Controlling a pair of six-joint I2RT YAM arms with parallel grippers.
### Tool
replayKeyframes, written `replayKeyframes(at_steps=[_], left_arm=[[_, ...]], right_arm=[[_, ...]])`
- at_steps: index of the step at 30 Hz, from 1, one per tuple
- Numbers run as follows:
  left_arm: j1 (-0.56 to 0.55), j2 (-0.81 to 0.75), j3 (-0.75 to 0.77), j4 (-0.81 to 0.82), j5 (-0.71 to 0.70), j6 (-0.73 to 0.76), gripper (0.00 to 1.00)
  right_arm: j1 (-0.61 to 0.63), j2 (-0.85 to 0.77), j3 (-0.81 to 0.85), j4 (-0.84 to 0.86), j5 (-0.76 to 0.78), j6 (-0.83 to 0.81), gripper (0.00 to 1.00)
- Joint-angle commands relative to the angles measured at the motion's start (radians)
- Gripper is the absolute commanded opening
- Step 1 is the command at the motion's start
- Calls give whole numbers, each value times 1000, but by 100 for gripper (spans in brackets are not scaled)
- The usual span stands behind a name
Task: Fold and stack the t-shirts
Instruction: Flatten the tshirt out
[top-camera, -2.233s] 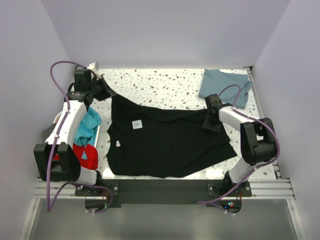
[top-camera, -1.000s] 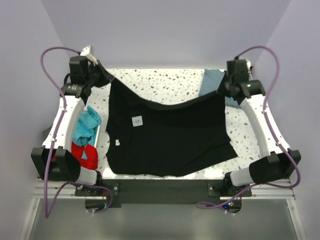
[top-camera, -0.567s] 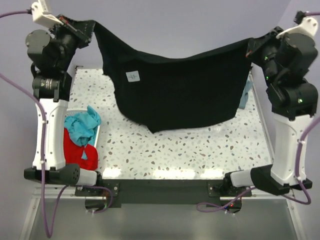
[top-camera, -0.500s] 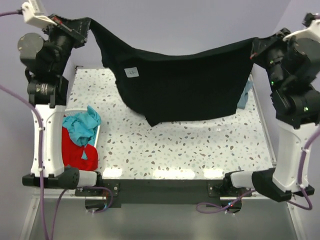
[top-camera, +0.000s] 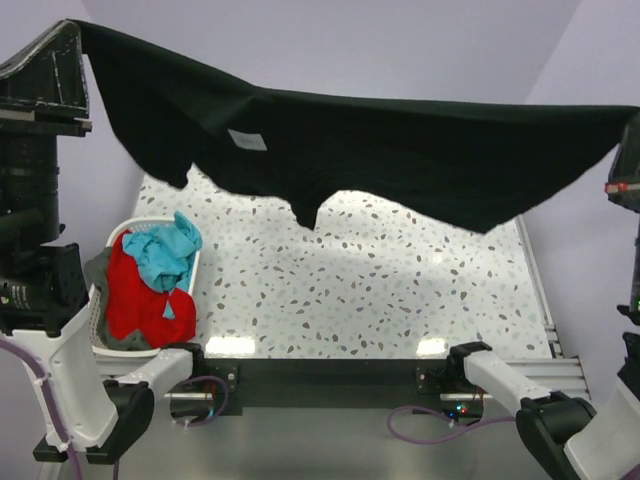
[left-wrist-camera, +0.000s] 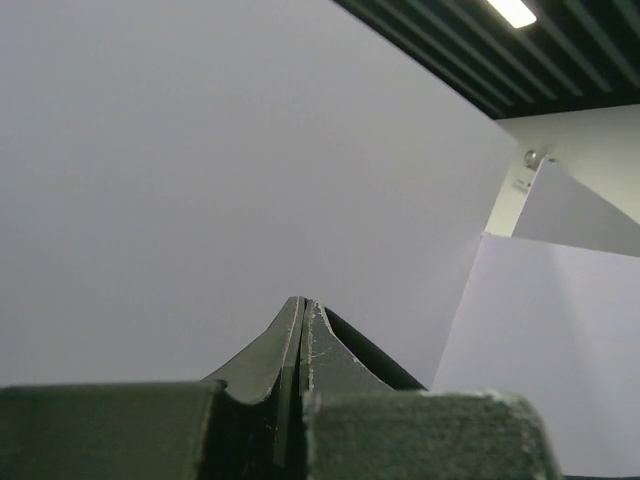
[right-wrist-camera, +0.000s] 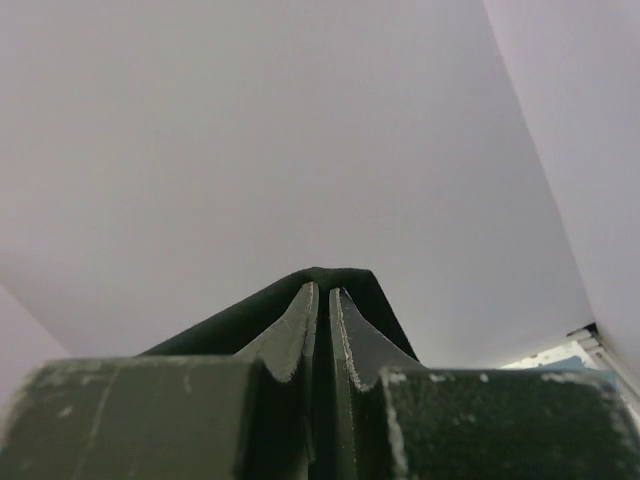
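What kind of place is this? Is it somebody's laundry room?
Probably a robot testing booth, not a home. The left arm and right arm are bolted by a speckled table and hold a black t-shirt in the air. Plain walls box it in, and a laundry basket sits beside.

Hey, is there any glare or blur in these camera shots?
Top external: glare patches on the table, near edge; black t-shirt a flat dark mass. Left wrist: left gripper soft up close, ceiling light blown out. Right wrist: right gripper likewise soft.
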Motion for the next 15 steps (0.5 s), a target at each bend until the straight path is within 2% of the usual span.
replayKeyframes(at_steps=[1, 7, 10, 15], left_arm=[[-1, 30, 15, 109, 13, 27, 0], [-1, 132, -16, 175, 197, -66, 0], [-5, 215, -108, 244, 294, -107, 0], [-146, 474, -137, 213, 340, -13, 0]], right_arm=[[-6, -7, 7, 37, 107, -72, 0], [-6, -18, -47, 37, 205, -124, 0], [-4, -29, -180, 69, 280, -141, 0], [-4, -10, -468, 193, 413, -191, 0]])
